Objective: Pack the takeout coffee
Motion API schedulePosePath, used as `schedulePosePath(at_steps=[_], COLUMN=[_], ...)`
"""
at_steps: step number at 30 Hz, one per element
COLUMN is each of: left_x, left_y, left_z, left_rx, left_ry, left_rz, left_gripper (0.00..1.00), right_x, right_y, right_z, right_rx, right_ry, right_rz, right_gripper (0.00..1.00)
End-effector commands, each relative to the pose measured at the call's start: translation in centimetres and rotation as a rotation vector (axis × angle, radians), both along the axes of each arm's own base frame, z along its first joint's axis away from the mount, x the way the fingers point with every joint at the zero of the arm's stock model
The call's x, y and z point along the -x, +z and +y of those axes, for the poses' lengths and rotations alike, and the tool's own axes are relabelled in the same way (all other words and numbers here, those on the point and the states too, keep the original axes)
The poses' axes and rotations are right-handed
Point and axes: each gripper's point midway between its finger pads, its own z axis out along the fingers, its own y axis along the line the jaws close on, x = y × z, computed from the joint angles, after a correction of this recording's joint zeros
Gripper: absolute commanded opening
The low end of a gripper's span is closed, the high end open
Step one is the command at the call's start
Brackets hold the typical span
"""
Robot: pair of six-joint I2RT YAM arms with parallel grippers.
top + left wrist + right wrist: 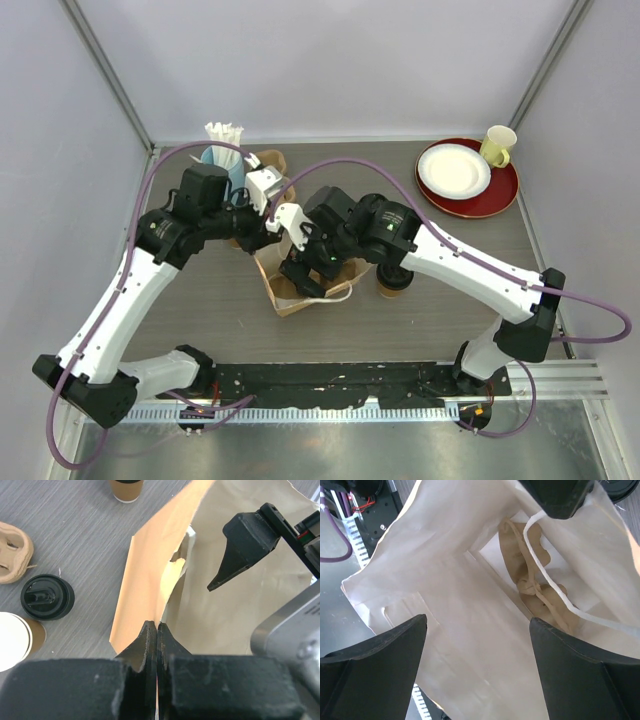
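While the left arm (110, 310) ran up the left side of the table (450, 200) from the near edge and turned in at the wrist, the left gripper (157, 626) was clamped on the rim of a brown paper bag (290, 300) at the table's middle, fingers pressed together on the paper. The right arm (470, 272) folded in from the near-right corner, wrist tipped downward, and the right gripper (477, 620) hung over the bag's mouth, jaws spread wide and empty. Both coffees stood outside the bag, long axes vertical, one with its black lid up and the other with a white end up. The first cup (393, 287) was just beside the bag's right side. The second cup (47, 596) was off the bag's far side, toward the far edge, near a pulp carrier (12, 550). Another pulp tray (535, 580) lay in the bag's bottom.
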Motion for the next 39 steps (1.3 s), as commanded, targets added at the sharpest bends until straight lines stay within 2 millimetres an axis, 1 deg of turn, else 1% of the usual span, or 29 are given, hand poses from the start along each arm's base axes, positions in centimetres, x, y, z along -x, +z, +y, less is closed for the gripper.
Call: schedulePosePath(at_steps=[1, 6, 8, 9, 10, 12, 14, 15, 17, 18, 19, 20, 21, 22, 23, 24, 25, 26, 28, 33, 36, 37, 38, 39], left_x=[2.4, 2.4, 2.2, 2.1, 1.9, 1.4, 0.3, 0.2, 0.3, 0.4, 1.6, 1.9, 1.9, 2.9, 2.9, 2.8, 2.1, 1.7, 1.2, 1.7, 2.4, 2.7, 3.3, 3.6], left_y=[-0.7, -0.7, -0.1, 0.2, 0.9, 1.9, 2.9, 3.5, 4.3, 4.6, 5.1, 5.4, 5.4, 5.2, 5.1, 5.0, 4.6, 4.6, 4.8, 4.8, 4.0, 3.6, 3.4, 3.3], left_z=[-0.7, -0.7, -0.5, -0.4, -0.3, 0.4, 1.5, 1.9, 2.3, 2.3, 1.8, 1.7, 2.0, 1.7, 1.8, 2.0, 2.8, 3.0, 3.1, 1.9, 1.2, 0.9, 0.4, 0.4], left_rx=[0.01, 0.011, 0.014, 0.015, 0.016, 0.0, -0.04, -0.05, -0.082, -0.088, -0.082, -0.093, -0.12, -0.126, -0.141, -0.161, -0.21, -0.232, -0.267, -0.245, -0.229, -0.215, -0.193, -0.187], left_ry=[-0.08, -0.082, -0.068, -0.062, -0.055, -0.019, 0.033, 0.047, 0.047, 0.041, 0.004, -0.012, 0.006, -0.023, -0.027, -0.027, 0.017, 0.026, 0.038, -0.005, -0.052, -0.055, -0.089, -0.094], left_rz=[0.073, 0.072, 0.048, 0.035, 0.006, -0.049, -0.129, -0.165, -0.234, -0.264, -0.306, -0.349, -0.384, -0.409, -0.426, -0.444, -0.466, -0.483, -0.53, -0.534, -0.496, -0.47, -0.451, -0.447], left_gripper=[0.0, 0.0, 0.0, 0.0, 0.0, 0.0, 0.0, 0.0, 0.0, 0.0, 0.0, 0.0, 0.0, 0.0, 0.0, 0.0, 0.0, 0.0, 0.0, 0.0, 0.0, 0.0, 0.0, 0.0], right_x=[-2.4, -2.6, -2.8, -3.1, -3.3, -3.4, -3.5, -3.4, -3.5, -3.4, -3.3, -3.0, -2.8, -2.6, -2.7, -2.7, -2.3, -2.3, -2.3, -2.0, -1.9, -1.9, -1.8, -1.8], right_y=[5.8, 7.0, 7.5, 7.9, 8.3, 9.3, 9.6, 9.6, 8.9, 9.4, 8.4, 8.3, 8.9, 6.9, 6.3, 5.6, 4.4, 3.9, 3.3, 2.7, 3.1, 3.7, 3.9, 4.1], right_z=[3.4, 3.3, 3.1, 2.9, 2.8, 2.4, 1.7, 1.5, 1.0, 0.4, 0.2, -0.2, -0.9, -1.6, -2.3, -2.8, -3.8, -4.2, -5.0, -5.3, -5.1, -4.9, -4.6, -4.5], right_rx=[-0.253, -0.278, -0.287, -0.298, -0.308, -0.335, -0.341, -0.341, -0.331, -0.35, -0.338, -0.344, -0.371, -0.335, -0.327, -0.32, -0.304, -0.303, -0.297, -0.278, -0.289, -0.302, -0.304, -0.304], right_ry=[-0.06, -0.084, -0.103, -0.121, -0.135, -0.16, -0.18, -0.183, -0.227, -0.243, -0.261, -0.268, -0.28, -0.298, -0.326, -0.345, -0.36, -0.378, -0.403, -0.411, -0.399, -0.39, -0.372, -0.366], right_rz=[-0.118, -0.127, -0.135, -0.133, -0.137, -0.14, -0.149, -0.153, -0.138, -0.144, -0.125, -0.123, -0.133, -0.118, -0.122, -0.126, -0.121, -0.115, -0.121, -0.103, -0.101, -0.106, -0.102, -0.105], right_gripper=[0.89, 0.89, 0.89, 0.89, 0.89, 0.89, 0.9, 0.89, 0.89, 0.89, 0.88, 0.86, 0.85, 0.84, 0.79, 0.77, 0.76, 0.73, 0.72, 0.71, 0.71, 0.71, 0.71, 0.71])
